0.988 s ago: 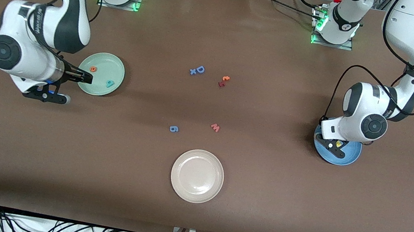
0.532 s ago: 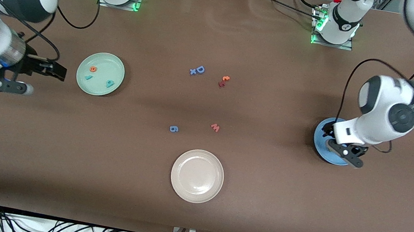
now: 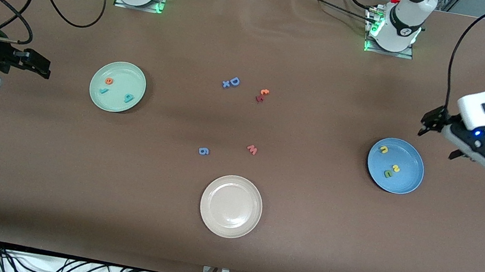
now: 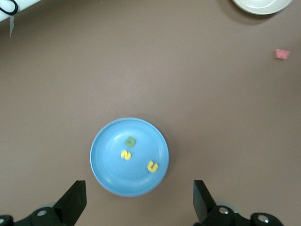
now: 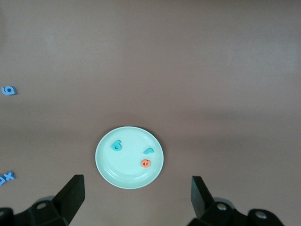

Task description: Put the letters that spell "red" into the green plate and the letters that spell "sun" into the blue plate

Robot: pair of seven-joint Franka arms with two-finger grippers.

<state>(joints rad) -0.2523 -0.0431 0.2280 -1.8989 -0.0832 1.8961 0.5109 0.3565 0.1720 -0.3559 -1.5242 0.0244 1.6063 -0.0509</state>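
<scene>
Right gripper (image 3: pixel 41 67) hung over bare table at the right arm's end, just off the green plate (image 3: pixel 120 71), fingers spread wide with nothing between them. On that plate sat all of "red": the orange "e" (image 3: pixel 109 81), the thin teal "r" (image 3: pixel 103 90) and the teal "d" (image 3: pixel 129 98), all well inside the rim. Using the beige plate (image 3: pixel 227 231) as the marker, the strays were all farther from the front camera than it: the blue "g" (image 3: pixel 203 151) and the pink "w" (image 3: pixel 252 149) closest to it, the blue "D" (image 3: pixel 232 82) and the orange-and-red pair (image 3: pixel 262 95) farther still. Toward the left arm's end from the beige plate was the blue plate (image 3: pixel 412 155), holding the yellow "u" (image 3: pixel 383 149), the yellow "s" (image 3: pixel 395 168) and the olive "n" (image 3: pixel 388 173). Left gripper (image 3: pixel 434 122) hovered beside the blue plate's rim, also wide open and empty. Looked to me like sorting was done and both arms were at the pull-away step, so next move was basically just parking clear without clipping a plate.
</scene>
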